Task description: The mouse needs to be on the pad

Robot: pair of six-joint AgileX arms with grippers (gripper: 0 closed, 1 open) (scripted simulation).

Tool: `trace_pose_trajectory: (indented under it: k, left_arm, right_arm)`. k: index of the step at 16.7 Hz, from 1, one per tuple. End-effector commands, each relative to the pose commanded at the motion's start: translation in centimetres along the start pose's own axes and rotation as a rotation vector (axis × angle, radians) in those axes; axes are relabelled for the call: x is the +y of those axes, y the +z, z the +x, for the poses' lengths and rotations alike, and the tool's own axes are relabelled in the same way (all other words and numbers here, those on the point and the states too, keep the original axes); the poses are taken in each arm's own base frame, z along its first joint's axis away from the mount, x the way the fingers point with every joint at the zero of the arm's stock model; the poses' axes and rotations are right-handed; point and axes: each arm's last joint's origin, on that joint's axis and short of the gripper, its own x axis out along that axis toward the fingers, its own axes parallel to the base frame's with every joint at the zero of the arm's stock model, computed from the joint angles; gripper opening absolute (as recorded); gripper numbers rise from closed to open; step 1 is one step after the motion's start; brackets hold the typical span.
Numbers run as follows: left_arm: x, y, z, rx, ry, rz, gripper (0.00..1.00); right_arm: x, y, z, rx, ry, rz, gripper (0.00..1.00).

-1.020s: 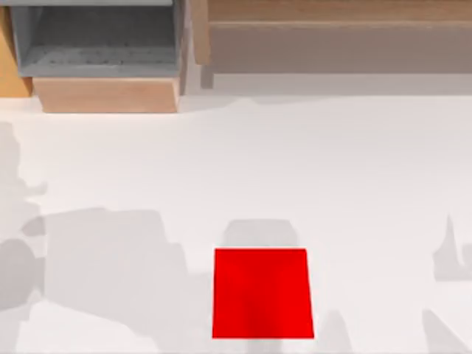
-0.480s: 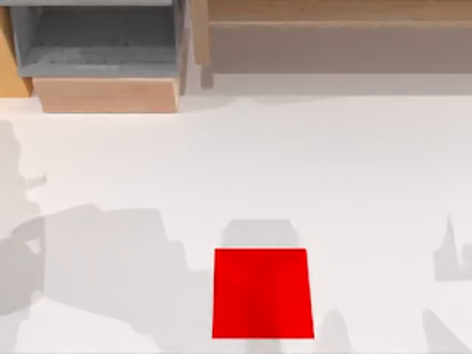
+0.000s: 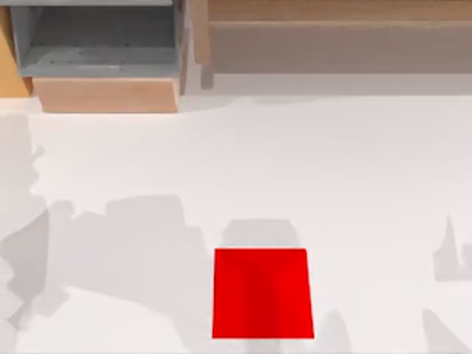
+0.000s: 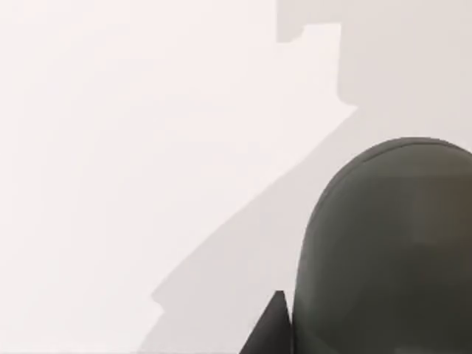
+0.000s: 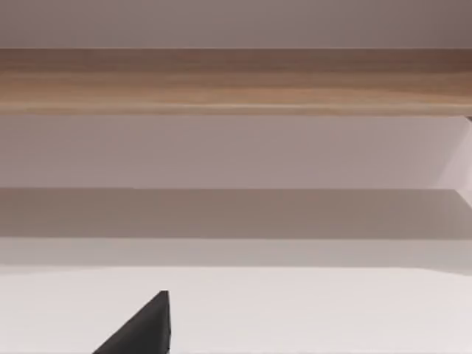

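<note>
My left gripper's [image 4: 274, 328] dark fingertip lies beside the rounded dark mouse [image 4: 387, 251] in the left wrist view's lower right; I cannot tell how far the jaws stand apart or whether they hold it. The red pad [image 3: 262, 293] lies bare at the top view's lower centre, ready to receive it. White table [image 3: 310, 169] around.

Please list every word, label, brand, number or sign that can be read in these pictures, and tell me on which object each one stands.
None: no text can be read on anything.
The red pad is plain and unmarked.
The dark mouse shows no logo or label.
The wooden shelf and the grey drawer bear no writing either.
</note>
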Motion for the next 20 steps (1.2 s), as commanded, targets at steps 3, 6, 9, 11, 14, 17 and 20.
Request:
trace_pose_trajectory:
  k: [3, 6, 9, 11, 14, 17, 20]
  left_arm:
    - [-1.6, -0.8, 0.2, 0.01, 0.001, -0.266, 0.0]
    - [-3.6, -2.1, 0.6, 0.023, 0.009, -0.535, 0.0]
    - [-5.8, -3.9, 1.0, 0.033, 0.026, -0.8, 0.0]
    - [-7.3, -5.5, 1.3, 0.036, 0.04, -0.969, 0.0]
    - [-9.6, -8.3, 1.8, 0.033, 0.063, -1.207, 0.0]
    - [-11.8, -11.7, 2.2, 0.021, 0.083, -1.422, 0.0]
    - [-13.5, -15.6, 2.6, 0.003, 0.097, -1.613, 0.0]
  right_arm:
    - [0.0, 0.0, 0.0, 0.0, 0.0, 0.0, 1.0]
    - [0.0, 0.0, 0.0, 0.0, 0.0, 0.0, 1.0]
    - [0.0, 0.0, 0.0, 0.0, 0.0, 0.0, 1.0]
    - [0.0, 0.0, 0.0, 0.0, 0.0, 0.0, 1.0]
    - [0.0, 0.0, 0.0, 0.0, 0.0, 0.0, 1.0]
    - [0.0, 0.0, 0.0, 0.0, 0.0, 0.0, 1.0]
    - [0.0, 0.0, 0.0, 0.0, 0.0, 0.0, 1.0]
